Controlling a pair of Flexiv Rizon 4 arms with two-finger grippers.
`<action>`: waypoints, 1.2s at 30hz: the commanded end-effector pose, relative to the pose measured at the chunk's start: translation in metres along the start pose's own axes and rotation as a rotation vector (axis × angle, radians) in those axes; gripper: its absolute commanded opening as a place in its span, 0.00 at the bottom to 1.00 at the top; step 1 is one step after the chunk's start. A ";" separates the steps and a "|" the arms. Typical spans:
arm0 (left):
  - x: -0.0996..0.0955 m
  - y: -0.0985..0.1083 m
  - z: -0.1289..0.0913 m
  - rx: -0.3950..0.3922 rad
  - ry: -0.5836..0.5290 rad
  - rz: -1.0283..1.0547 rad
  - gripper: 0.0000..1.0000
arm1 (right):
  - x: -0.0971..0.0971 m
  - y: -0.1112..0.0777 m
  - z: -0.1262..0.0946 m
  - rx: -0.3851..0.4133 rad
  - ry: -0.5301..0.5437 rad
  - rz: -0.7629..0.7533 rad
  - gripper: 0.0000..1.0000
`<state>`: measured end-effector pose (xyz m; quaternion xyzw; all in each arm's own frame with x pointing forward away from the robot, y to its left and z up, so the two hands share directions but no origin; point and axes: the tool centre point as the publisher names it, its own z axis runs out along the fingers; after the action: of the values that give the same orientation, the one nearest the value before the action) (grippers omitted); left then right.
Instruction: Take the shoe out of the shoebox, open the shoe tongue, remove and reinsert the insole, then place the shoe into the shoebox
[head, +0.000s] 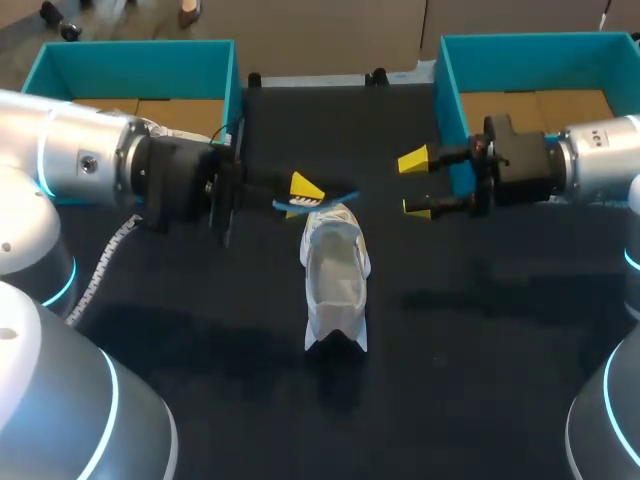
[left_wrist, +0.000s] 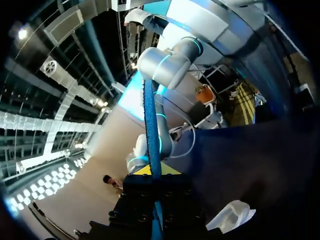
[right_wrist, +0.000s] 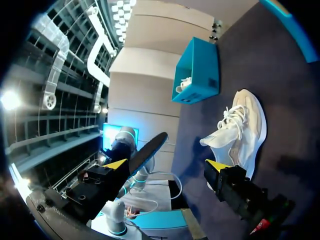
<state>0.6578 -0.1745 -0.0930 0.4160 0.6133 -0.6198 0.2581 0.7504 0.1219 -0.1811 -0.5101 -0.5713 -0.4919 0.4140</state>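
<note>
A white shoe (head: 335, 275) stands on the black table (head: 200, 330) in the middle, its opening upward; it also shows in the right wrist view (right_wrist: 240, 127) and the left wrist view (left_wrist: 231, 216). My left gripper (head: 303, 192) hovers high above the shoe's far end, shut on a thin blue insole (head: 318, 199). In the left wrist view the insole (left_wrist: 150, 120) runs edge-on straight out from between the left gripper's fingertips (left_wrist: 152, 172). My right gripper (head: 416, 185) stands open to the right of the shoe, nothing between its fingers (right_wrist: 167, 165); the insole (right_wrist: 149, 150) lies ahead of it.
A teal shoebox (head: 135, 70) stands at the back left and another teal box (head: 530, 60) at the back right, close behind my right wrist. The left box (right_wrist: 197, 70) also appears beyond the shoe in the right wrist view.
</note>
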 end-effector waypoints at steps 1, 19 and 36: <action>0.005 0.004 -0.006 -0.060 -0.035 0.401 0.00 | 0.000 0.000 0.001 0.000 -0.003 0.001 1.00; 0.023 0.018 -0.005 -0.130 0.013 0.792 0.00 | 0.000 0.000 0.001 0.000 -0.003 0.001 1.00; 0.037 0.035 0.000 -0.133 0.001 0.829 0.00 | 0.000 0.000 0.001 0.000 -0.003 0.001 1.00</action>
<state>0.6649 -0.1677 -0.1326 0.6144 0.4387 -0.4167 0.5063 0.7504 0.1221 -0.1810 -0.5103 -0.5713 -0.4917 0.4140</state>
